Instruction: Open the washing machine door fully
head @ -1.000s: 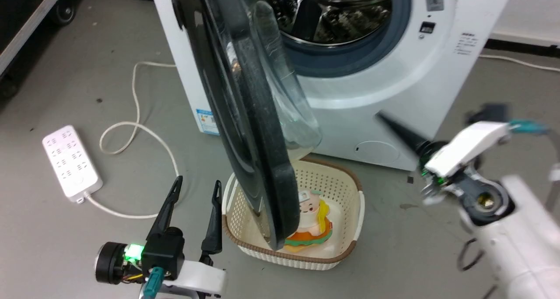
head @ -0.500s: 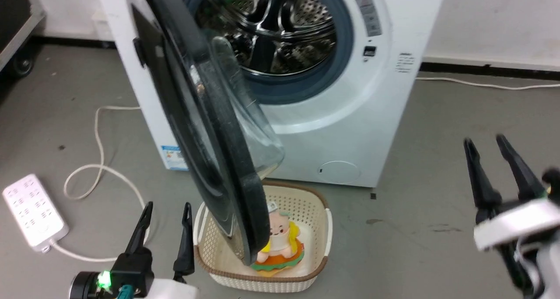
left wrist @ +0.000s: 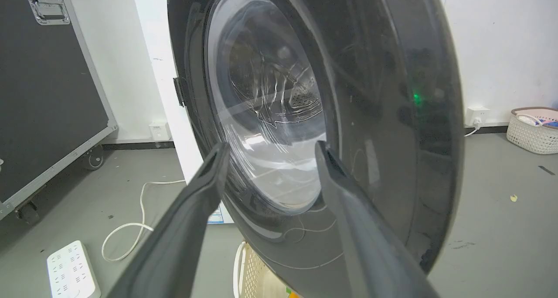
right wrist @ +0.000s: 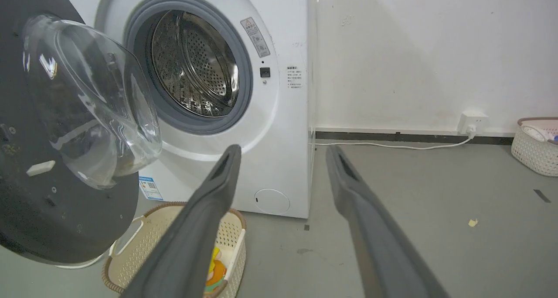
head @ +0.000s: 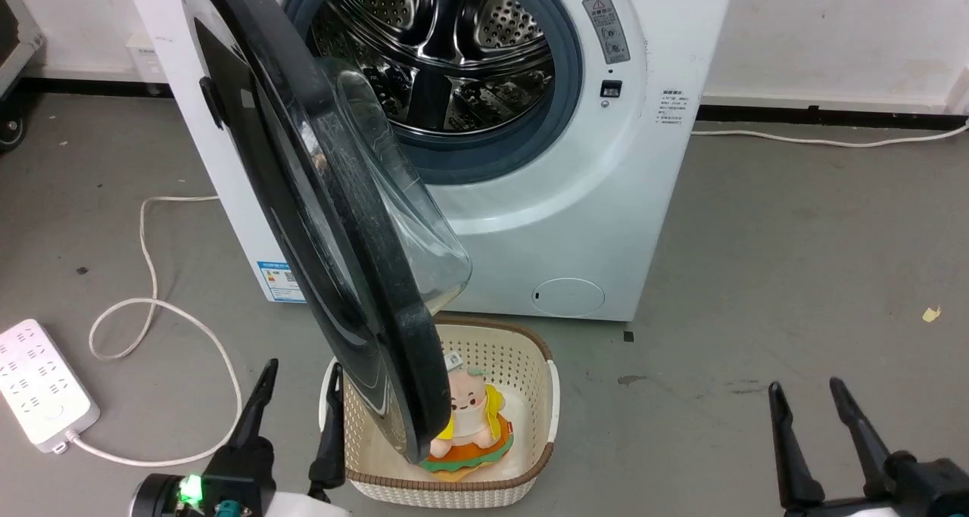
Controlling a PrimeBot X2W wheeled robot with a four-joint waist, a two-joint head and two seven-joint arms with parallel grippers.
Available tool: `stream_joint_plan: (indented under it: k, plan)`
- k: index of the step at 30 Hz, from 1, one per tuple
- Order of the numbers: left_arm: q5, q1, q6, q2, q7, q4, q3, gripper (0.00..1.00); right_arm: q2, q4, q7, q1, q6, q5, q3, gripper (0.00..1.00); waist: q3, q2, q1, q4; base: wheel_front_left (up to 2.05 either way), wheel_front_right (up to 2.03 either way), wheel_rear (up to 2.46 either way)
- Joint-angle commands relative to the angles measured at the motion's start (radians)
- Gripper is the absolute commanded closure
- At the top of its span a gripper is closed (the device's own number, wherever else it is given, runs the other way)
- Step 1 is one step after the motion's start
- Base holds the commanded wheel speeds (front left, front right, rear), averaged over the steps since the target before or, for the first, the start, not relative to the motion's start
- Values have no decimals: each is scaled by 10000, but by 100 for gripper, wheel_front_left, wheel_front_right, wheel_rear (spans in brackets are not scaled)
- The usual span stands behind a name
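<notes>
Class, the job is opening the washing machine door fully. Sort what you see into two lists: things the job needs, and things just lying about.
For the job: washing machine door, left pincer, right pincer, both open.

Lying about: basket, plush toy inside it, power strip, white cable.

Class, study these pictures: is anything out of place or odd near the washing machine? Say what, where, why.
A basket holding a toy sits on the floor right under the open door, crowding its lower edge. A power strip lies loose on the floor, left of the machine. No spill or damage shows.
</notes>
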Motion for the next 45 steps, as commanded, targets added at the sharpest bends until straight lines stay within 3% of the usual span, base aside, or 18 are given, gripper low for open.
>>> stream_joint_plan:
  k: [1,16,17,18,24,29,34,39,45]
  plan:
    - [70,88,-73,27,-53,48,-67,0,59,30,39,203,10,-122,41,0,18,0,1,19,0,0,0]
    - [217,22,-1,-24,-53,178,-192,0,97,300,-18,118,10,91,218,0,4,0,1,113,0,0,0]
    - [206,20,13,-36,-53,170,-180,55,97,303,-19,109,10,91,225,0,5,0,1,110,0,0,0]
    - [127,20,23,-83,-53,148,-136,100,97,307,-15,101,10,85,236,0,5,0,1,108,0,0,0]
    - [143,-192,233,-123,-53,-632,172,100,98,172,54,26,10,177,266,0,34,0,1,85,0,0,0]
    - [150,-1121,550,-165,-53,-3129,1167,100,98,96,194,-47,10,112,232,0,39,0,1,62,0,0,0]
    - [376,-2082,500,-23,-53,-4648,1345,100,98,84,236,-88,10,138,222,0,32,0,1,29,0,0,0]
    - [506,-2949,181,108,-27,-5497,960,100,98,116,291,-112,10,198,346,0,19,0,1,-64,0,0,0]
    - [615,-3110,-245,-73,891,-5577,-291,100,98,175,259,-91,10,266,433,0,18,0,1,-192,0,0,0]
